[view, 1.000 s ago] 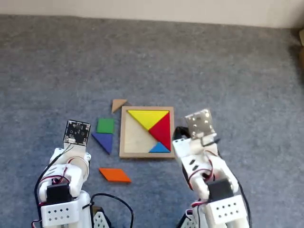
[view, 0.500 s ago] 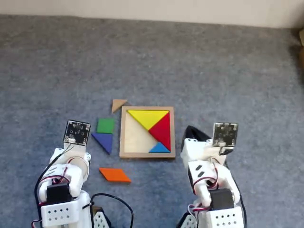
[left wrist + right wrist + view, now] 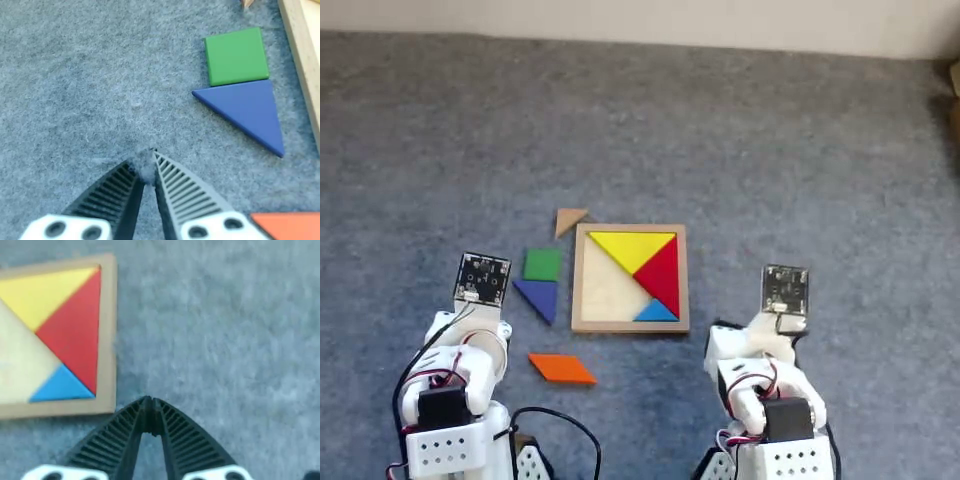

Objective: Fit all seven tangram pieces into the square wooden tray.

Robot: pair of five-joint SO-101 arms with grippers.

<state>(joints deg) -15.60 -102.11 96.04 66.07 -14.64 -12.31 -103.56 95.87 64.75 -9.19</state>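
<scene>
Three pieces sit in the tray, four lie outside it, and both end effectors are closed.

High view: the tray (image 3: 605, 292) lies on the grey surface (image 3: 770, 150), nearer its near edge, and holds the yellow piece (image 3: 630, 248), the red piece (image 3: 663, 272) and the light blue piece (image 3: 655, 312). To its left lie the green square (image 3: 542, 264), the dark blue triangle (image 3: 540, 297) and, closer to the near edge, the orange piece (image 3: 561, 368); the tan triangle (image 3: 569, 219) is at the tray's far left corner. Left wrist view: the left end effector (image 3: 150, 162) has its fingers together over bare surface, near the dark blue triangle. Right wrist view: the right end effector (image 3: 150, 412) has its fingers together, just beside the tray's near right corner.
</scene>
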